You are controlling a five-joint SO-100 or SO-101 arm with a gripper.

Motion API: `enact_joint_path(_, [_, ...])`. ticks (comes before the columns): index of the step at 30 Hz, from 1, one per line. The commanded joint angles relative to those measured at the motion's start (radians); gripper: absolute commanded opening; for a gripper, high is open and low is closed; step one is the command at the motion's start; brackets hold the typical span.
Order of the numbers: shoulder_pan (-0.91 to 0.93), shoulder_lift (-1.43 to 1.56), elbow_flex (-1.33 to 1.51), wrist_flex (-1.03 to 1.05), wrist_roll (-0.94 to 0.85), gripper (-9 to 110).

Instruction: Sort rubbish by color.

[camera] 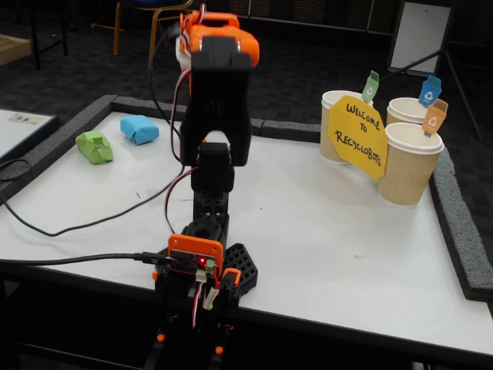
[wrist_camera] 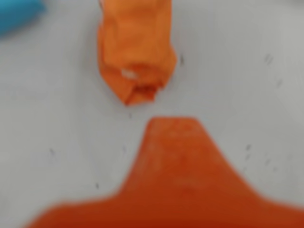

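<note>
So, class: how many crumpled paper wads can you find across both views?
3. The green wad and the blue wad lie side by side at the table's far left in the fixed view; the orange wad shows only in the wrist view.

Blurred wrist view; sharp, evenly lit fixed view

Place: you're at a demo or exhibition stand, not a home.
Sign: yellow hexagonal card sign (camera: 358, 136) reads "Welcome to Recyclobots", propped against beige ribbed paper cups (camera: 408, 163) with coloured tags.
Table: white tabletop (camera: 323, 231) edged with grey foam strip (camera: 454, 223).
Floor: dark carpet (camera: 69, 73), hall-like.
Background: yellow metal chair legs (camera: 154, 31); white board on a stand (camera: 420, 35).
</note>
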Motion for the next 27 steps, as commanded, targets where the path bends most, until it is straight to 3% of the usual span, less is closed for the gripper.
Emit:
enact_joint_path(1, [-0.002, -0.084, -0.198, -0.032, 0.005, 10])
enact_joint_path(27, [-0.064, -0.534, -0.621, 0.025, 0.005, 26])
